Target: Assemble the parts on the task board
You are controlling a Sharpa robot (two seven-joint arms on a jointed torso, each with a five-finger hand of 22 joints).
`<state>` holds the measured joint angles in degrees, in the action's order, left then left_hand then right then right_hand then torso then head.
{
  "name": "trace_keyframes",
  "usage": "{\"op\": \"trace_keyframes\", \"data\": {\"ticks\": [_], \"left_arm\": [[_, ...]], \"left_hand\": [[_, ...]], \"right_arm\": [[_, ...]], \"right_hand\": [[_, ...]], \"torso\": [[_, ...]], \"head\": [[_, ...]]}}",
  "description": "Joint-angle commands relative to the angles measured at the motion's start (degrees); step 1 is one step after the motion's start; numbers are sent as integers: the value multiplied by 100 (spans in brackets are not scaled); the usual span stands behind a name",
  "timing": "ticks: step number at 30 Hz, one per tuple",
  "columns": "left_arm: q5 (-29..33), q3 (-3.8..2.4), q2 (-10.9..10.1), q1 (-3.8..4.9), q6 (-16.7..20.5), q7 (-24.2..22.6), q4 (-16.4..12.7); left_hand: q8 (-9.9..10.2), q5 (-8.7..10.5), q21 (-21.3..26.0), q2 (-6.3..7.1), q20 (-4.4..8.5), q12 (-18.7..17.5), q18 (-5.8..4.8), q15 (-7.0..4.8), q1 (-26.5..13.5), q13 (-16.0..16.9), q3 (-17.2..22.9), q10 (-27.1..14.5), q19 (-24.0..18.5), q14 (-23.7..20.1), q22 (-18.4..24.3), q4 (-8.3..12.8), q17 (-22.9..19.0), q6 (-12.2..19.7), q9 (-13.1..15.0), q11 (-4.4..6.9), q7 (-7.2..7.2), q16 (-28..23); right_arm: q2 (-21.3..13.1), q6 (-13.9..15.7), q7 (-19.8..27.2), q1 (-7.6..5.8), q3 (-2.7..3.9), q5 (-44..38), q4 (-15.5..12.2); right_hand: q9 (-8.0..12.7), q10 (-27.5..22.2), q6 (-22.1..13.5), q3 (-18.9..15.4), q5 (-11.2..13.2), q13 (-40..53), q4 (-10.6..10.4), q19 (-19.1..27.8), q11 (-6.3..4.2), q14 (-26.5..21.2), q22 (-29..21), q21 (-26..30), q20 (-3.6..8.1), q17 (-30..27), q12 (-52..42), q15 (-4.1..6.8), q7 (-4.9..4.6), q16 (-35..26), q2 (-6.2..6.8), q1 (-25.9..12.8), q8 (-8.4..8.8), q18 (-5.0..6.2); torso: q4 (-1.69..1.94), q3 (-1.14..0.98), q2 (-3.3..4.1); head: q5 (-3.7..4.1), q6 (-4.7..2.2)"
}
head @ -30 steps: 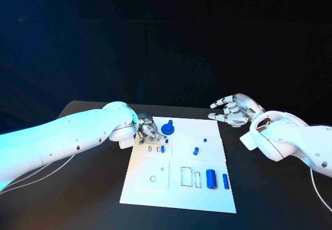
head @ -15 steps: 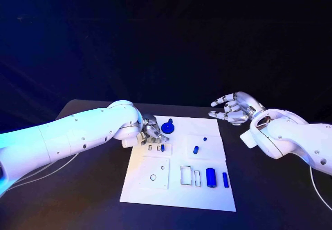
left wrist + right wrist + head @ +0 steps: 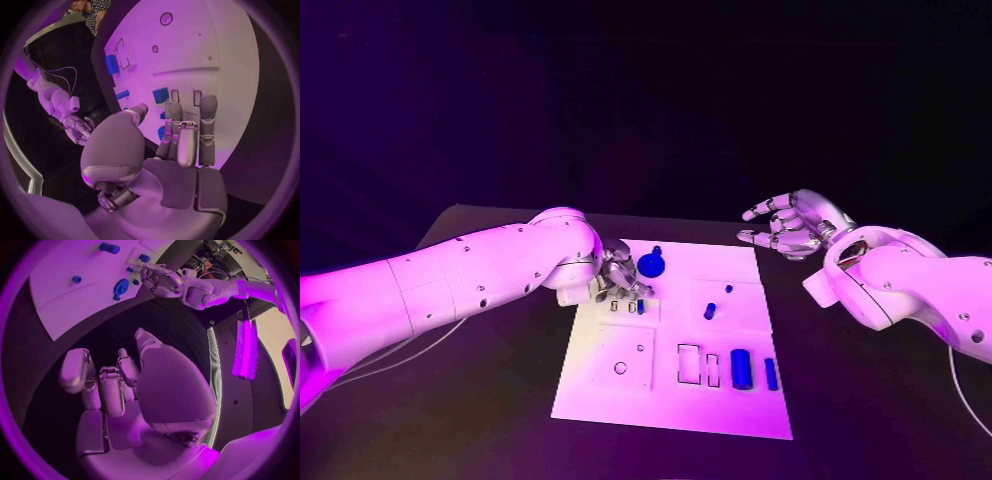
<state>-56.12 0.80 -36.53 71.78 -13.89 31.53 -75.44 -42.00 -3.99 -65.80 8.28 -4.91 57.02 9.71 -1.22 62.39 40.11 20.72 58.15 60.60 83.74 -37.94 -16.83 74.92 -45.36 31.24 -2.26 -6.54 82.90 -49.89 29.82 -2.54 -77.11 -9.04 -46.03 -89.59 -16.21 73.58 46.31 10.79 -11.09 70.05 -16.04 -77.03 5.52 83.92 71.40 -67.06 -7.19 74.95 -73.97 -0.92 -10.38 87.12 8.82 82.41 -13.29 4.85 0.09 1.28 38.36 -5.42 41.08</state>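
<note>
Task board point(image 3: 678, 395): white plate on the tabletop, unmoved.
Left robot hand point(image 3: 617, 275): still at board's far-left corner, grip unclear.
Right robot hand point(image 3: 788, 226): stays raised off board's far-right corner, fingers apart, empty.

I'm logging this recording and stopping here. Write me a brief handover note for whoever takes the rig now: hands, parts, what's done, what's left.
Left hand: low over the task board's far left corner, beside the round blue part; whether it holds anything cannot be told.
Right hand: raised off the board's far right corner, fingers apart, holding nothing.
Parts: two small blue pieces mid-board; a wide blue block and a slim blue bar near the right edge, beside outlined slots.
Done: cannot tell what is seated.
Left: the outlined slots look unfilled.
</note>
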Motion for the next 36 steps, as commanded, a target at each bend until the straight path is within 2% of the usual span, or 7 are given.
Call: {"op": "trace_keyframes", "data": {"ticks": [1, 18, 25, 36], "left_arm": [[-67, -1, 17, 0, -212, 47, 5], [-16, 29, 89, -10, -311, 76, 46], [-7, 50, 105, -11, -323, 90, 59], [24, 62, 116, -13, -329, 106, 70]], "left_hand": [[-20, 17, -24, -11, -4, 5, -34, 8, -51, 21, -30, -6, -36, 44, -10, -1, 54, 21, 10, -6, 18, -10], [-57, 2, -40, -51, 0, 13, -36, -1, 24, 18, -21, -2, -31, 51, -32, 10, 72, 30, 48, 6, 29, -1], [-83, -7, -58, -108, 5, 25, -38, -6, 86, 24, 0, 12, -23, 58, -56, 9, 84, 39, 77, 12, 35, 6], [-121, -13, -93, -248, 14, 40, -43, -18, 270, 22, 103, 29, -13, 73, -95, 13, 113, 65, 133, 26, 49, 23]], "right_arm": [[4, -29, 66, -1, 3, -9, 0], [18, -48, 68, -1, 3, -9, -7], [16, -56, 62, 0, 3, -9, -4], [16, -74, 55, 0, 3, -9, 2]], "right_hand": [[-7, -28, -7, 42, -19, 0, -3, 39, -3, 389, 2, 18, 3, 710, 15, -27, -7, -29, -48, 5, -24, 77], [-11, -20, 4, 73, -20, -4, 16, 38, -8, 389, -2, 27, 7, 705, 14, -21, -3, -33, -55, 41, -36, 78], [-13, -12, 10, 103, -21, -6, 36, 34, -13, 389, -1, 31, 12, 702, 12, -17, 1, -35, -56, 77, -45, 77], [-13, -5, 12, 125, -20, -5, 53, 33, -15, 389, -4, 37, 15, 701, 9, -14, 2, -37, -53, 105, -50, 78]], "torso": [[6, -4, 2], [3, -8, -3], [1, -5, -1], [2, -11, 0]], "head": [[-17, 1], [-36, 27], [-33, 25], [-30, 30]]}}
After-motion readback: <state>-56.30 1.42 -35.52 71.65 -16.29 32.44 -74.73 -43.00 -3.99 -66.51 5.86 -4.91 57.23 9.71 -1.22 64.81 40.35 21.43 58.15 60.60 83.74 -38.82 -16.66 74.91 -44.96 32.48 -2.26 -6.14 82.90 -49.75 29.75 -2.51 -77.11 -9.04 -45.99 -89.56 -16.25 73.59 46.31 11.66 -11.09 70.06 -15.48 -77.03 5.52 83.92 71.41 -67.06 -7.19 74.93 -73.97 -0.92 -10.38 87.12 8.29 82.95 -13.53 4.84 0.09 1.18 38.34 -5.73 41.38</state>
